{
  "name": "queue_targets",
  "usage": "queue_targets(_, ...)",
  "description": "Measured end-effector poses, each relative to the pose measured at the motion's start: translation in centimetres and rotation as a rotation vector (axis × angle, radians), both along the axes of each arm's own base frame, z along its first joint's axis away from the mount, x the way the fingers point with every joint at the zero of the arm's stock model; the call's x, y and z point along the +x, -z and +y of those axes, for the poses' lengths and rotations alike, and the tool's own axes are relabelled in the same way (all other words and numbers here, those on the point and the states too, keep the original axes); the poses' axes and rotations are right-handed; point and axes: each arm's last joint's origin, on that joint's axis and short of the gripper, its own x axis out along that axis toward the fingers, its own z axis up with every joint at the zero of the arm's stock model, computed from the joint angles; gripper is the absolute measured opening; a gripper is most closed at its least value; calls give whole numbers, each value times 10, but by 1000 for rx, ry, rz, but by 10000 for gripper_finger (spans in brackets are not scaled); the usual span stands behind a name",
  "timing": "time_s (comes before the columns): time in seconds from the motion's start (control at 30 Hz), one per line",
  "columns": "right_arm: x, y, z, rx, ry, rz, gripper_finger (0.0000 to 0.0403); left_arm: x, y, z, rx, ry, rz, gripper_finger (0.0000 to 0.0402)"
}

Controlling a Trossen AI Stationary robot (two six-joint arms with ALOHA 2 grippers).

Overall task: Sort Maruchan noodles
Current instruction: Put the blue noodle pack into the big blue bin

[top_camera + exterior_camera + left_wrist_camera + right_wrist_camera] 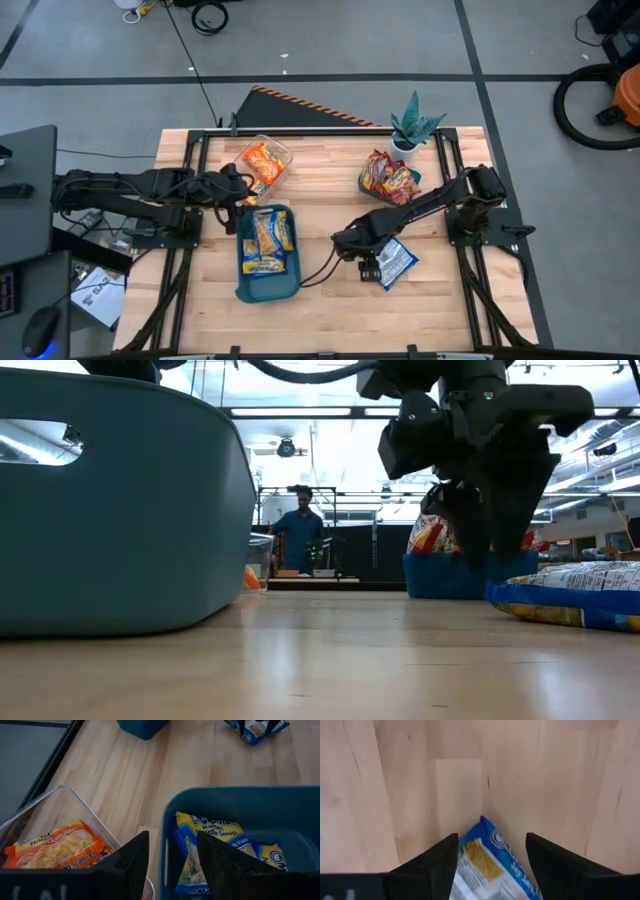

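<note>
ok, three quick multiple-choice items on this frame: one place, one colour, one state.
1. Where does the loose blue-and-yellow glossy noodle packet lie?
A on the wooden table by the right tool
B in the clear plastic tub
C on the floor

2. What colour are the packets in the clear plastic tub?
A blue
B orange
C green

3. How are the right tool's fingers?
A shut and empty
B open, either side of the packet
C out of view

Answers: 1 A, the high view shows it on bare wood; 2 B, orange wrappers show through the tub; 3 B, the right wrist view shows fingers apart around the packet's end.
</note>
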Motion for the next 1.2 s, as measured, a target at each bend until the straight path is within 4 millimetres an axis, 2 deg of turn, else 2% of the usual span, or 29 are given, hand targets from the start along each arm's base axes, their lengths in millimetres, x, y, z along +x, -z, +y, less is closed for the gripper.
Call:
queue_targets(0.23,0,11,2,-28,-13,-32,221,0,0,0,-2,-2,1,172)
queue_targets(0.47,-4,26,1,-28,-33,-31,182,0,0,0,-2,-2,3,172)
queue_targets(0.63,-7,33,2,-24,-67,-41,124,0,0,0,-2,-1,2,172)
queue_targets(0.8,-7,33,2,-15,-80,-40,28,0,0,0,-2,-1,3,172)
queue_targets(0.9,-7,33,2,0,-73,-33,13,0,0,0,-2,-1,3,172)
queue_targets(1.03,0,19,4,6,-65,-46,10,0,1,-1,-38,10,4,172)
queue_targets(1.2,28,-28,11,9,-122,-204,7,-1,-6,-2,-93,12,-12,172)
